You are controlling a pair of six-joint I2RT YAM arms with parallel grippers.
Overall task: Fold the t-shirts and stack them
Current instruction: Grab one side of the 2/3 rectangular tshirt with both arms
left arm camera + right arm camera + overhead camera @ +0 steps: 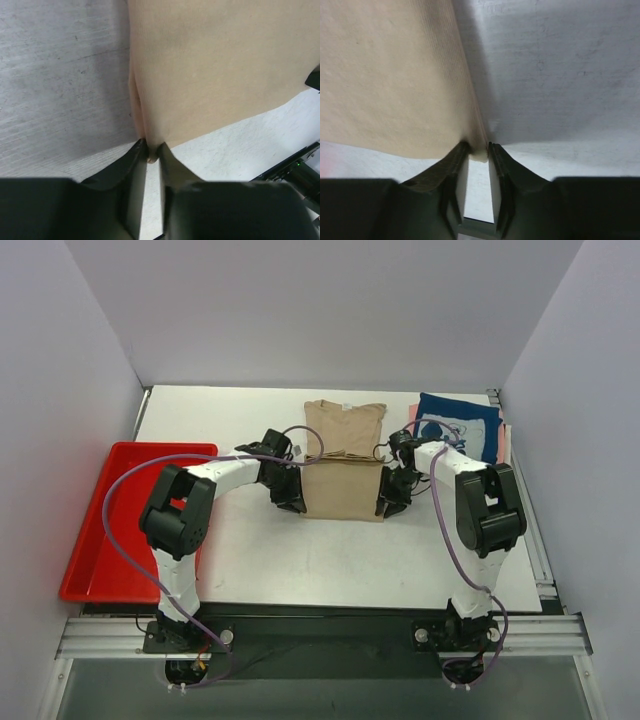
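Note:
A tan t-shirt (pixel 344 465) lies partly folded in the middle of the table, its collar toward the far wall. My left gripper (pixel 291 503) is at the shirt's near left corner and my right gripper (pixel 388 506) at its near right corner. In the left wrist view the left gripper (pixel 152 150) pinches the corner of the tan cloth (pixel 215 65) between its fingertips. In the right wrist view the right gripper (pixel 479 149) is closing on the opposite corner of the cloth (pixel 385 75). A navy t-shirt (pixel 458 425) with white print lies at the back right, on a pink t-shirt (pixel 504 446) whose edges show.
A red tray (pixel 110 540) sits at the table's left edge. White walls enclose the table on three sides. Purple cables loop over both arms, and a metal rail runs along the near edge.

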